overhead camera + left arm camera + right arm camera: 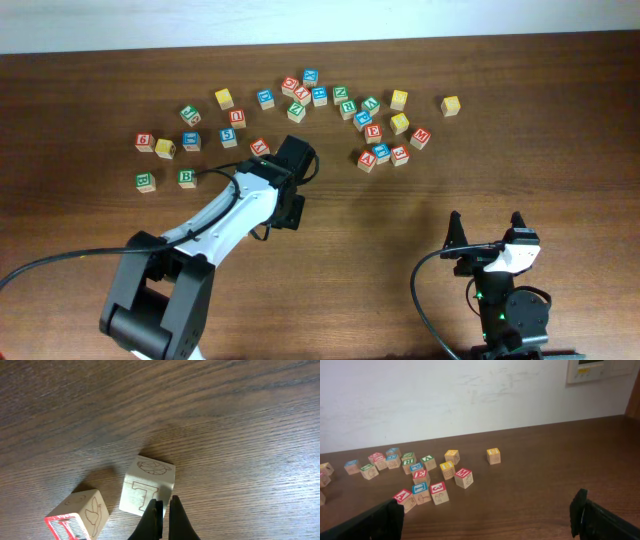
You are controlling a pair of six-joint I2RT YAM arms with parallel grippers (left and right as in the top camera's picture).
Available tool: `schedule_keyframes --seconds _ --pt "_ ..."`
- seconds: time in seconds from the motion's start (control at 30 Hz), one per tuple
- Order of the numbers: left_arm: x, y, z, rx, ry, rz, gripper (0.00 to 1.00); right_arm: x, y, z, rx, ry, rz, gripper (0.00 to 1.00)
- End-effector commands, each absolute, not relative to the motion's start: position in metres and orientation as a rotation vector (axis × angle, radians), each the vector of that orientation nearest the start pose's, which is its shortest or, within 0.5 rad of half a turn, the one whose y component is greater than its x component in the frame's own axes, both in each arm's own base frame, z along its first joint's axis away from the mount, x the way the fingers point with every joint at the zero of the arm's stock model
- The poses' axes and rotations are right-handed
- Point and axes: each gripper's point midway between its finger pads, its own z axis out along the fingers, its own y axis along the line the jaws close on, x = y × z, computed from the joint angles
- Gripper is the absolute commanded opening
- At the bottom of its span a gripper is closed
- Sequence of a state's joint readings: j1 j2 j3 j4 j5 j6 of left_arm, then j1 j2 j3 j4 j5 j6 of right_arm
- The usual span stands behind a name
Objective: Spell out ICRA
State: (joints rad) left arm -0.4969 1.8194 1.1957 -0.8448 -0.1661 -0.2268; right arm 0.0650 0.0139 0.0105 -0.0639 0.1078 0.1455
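Left gripper (164, 503), jaws shut on nothing, hovered with a letter cube (148, 485) just ahead of its tips; the right gripper (486, 225), jaws wide open, sat well apart.

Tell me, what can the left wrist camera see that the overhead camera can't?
Only the left wrist: close-up carvings on a plain-sided cube, a red-faced cube beside it, and the shut left gripper right at the first cube. Only the overhead: the whole scatter of colored cubes and the open right gripper. Both: the brown wooden table and letter cubes.
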Motion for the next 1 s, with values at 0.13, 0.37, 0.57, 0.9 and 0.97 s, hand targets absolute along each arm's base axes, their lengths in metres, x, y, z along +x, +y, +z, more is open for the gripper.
schedule_keyframes --seconds 0.13,0.37,0.57,0.9,0.97 --pt "0.318 -0.139 0.034 0.401 2.947 0.178 0.0 0.246 -0.006 0.157 0.156 1.636 0.053 0.98" --pt "0.304 -0.146 0.02 0.418 2.998 0.088 0.0 0.246 -0.006 0.157 0.156 1.636 0.053 0.98" --pt "0.305 -0.146 0.018 0.416 2.992 0.084 0.0 0.246 -0.006 0.157 0.156 1.635 0.053 0.98" --pt "0.322 -0.152 0.046 0.399 2.927 0.076 0.0 0.246 -0.006 0.157 0.156 1.636 0.053 0.98" --pt "0.327 -0.146 0.049 0.39 2.905 0.133 0.0 0.246 -0.006 0.157 0.156 1.635 0.053 0.98"
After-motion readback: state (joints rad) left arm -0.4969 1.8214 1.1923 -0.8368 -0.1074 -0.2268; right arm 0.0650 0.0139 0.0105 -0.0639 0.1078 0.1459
